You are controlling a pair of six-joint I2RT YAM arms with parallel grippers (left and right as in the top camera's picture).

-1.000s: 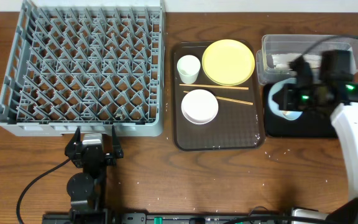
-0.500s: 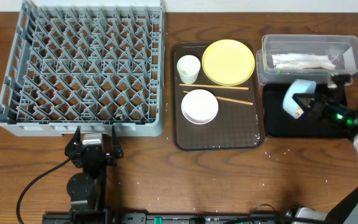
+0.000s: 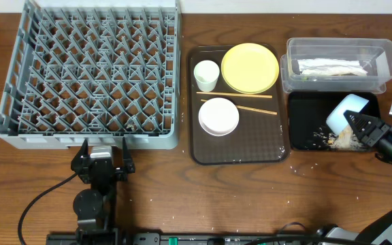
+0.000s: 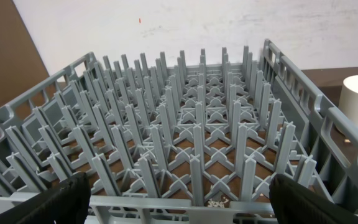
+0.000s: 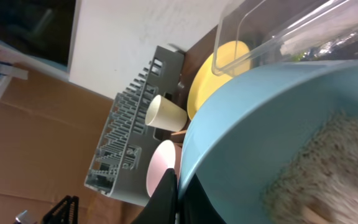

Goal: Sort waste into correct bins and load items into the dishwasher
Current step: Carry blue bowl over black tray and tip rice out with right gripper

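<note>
Sideways, blue bowl [image 3: 346, 111] above black tray [image 3: 305, 116], rice [image 3: 342, 139] in both

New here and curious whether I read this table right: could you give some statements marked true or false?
1. The grey dish rack holds no dishes. True.
2. The right gripper holds the light blue bowl tilted over the black tray, where rice lies. True.
3. The yellow plate sits in the black tray. False: it is on the brown tray.
4. The paper wrapper lies on the brown tray. False: it is in the clear tub.
</note>
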